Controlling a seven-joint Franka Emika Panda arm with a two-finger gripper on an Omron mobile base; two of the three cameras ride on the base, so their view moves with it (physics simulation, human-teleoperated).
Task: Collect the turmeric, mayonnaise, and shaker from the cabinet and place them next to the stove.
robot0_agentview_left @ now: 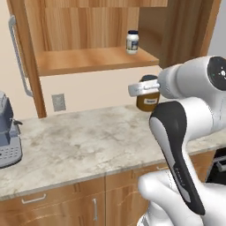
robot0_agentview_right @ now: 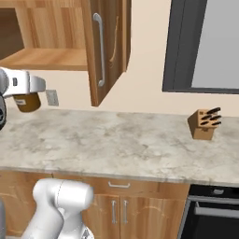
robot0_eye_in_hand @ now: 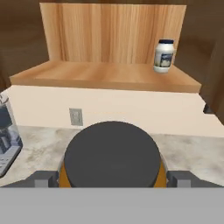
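Amber-brown jar: the turmeric [robot0_eye_in_hand: 111,162], dark lid on top, pale label on its front — it sits between the gripper's tips, lifted above the counter and out in front of the cabinet
Grip: the gripper [robot0_eye_in_hand: 112,178] has its two finger tips set wide, one at each flank of the jar and touching it; judged as a grasp on the turmeric at nearly full spread
Axis: jar upright, lid toward the hand camera, its long axis standing across the line of the gripper
White jar: the mayonnaise [robot0_agentview_left: 132,42], blue lid, dark label band, upright near the right end of the shelf — above and behind the held jar, well apart from it
Shaker: not made out on the visible part of the shelf
Housing: the cabinet [robot0_agentview_left: 88,59], light wood, shelf otherwise bare, door [robot0_agentview_right: 108,46] swung out with its grey bar handle facing the room
Surface below: marble-look counter [robot0_agentview_left: 84,143], a wall outlet [robot0_agentview_left: 58,102] behind it, a grey appliance [robot0_agentview_left: 6,132] at its far left, a knife block [robot0_agentview_right: 204,123] well off to the right
Stove: its cooktop cannot be told from these views; a dark oven front [robot0_agentview_right: 212,219] shows under the counter at the lower right
Bearing for the coming move: drop-off judged to lie rightward along the counter from the jar, so the carry should go sideways with the jar kept upright
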